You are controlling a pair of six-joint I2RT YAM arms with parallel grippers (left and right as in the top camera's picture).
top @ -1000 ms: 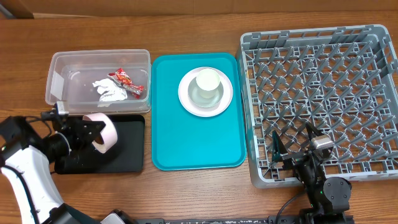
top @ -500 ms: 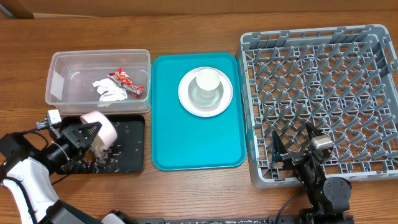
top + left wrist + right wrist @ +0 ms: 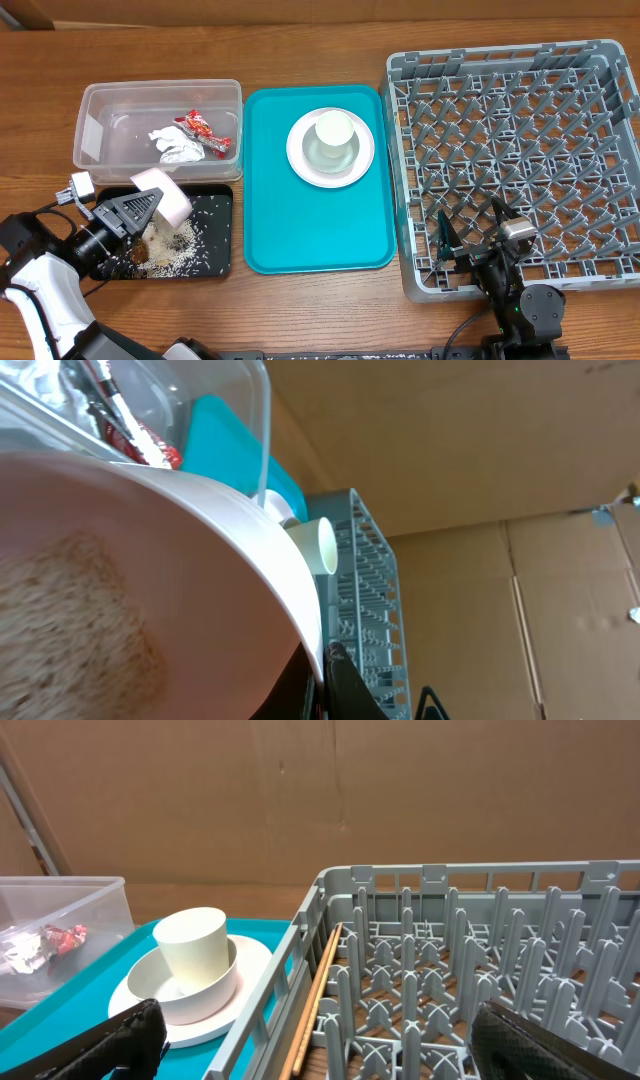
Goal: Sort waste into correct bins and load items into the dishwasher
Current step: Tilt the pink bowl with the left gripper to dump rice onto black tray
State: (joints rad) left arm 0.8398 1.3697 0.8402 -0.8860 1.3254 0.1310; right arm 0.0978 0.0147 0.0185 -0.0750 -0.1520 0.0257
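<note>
Left gripper (image 3: 140, 208) clamps a tipped pink bowl (image 3: 166, 192) by its rim over the black tray (image 3: 216, 268). The bowl is likely rigid, slick and breakable. Right gripper (image 3: 470, 233) stands wide.

White-and-black left arm (image 3: 35, 285), black triangular fingers (image 3: 130, 212) — right arm (image 3: 520, 300) black.

Grey lattice rack (image 3: 520, 130), teal tray (image 3: 310, 235), pink bowl (image 3: 168, 192).

Legible markings: none.
The red-and-white wrapper (image 3: 205, 133) in the clear tub (image 3: 100, 100) carries print too small to read; the dish rack (image 3: 520, 150), teal tray (image 3: 300, 230) and cardboard (image 3: 300, 800) show no readable text.
</note>
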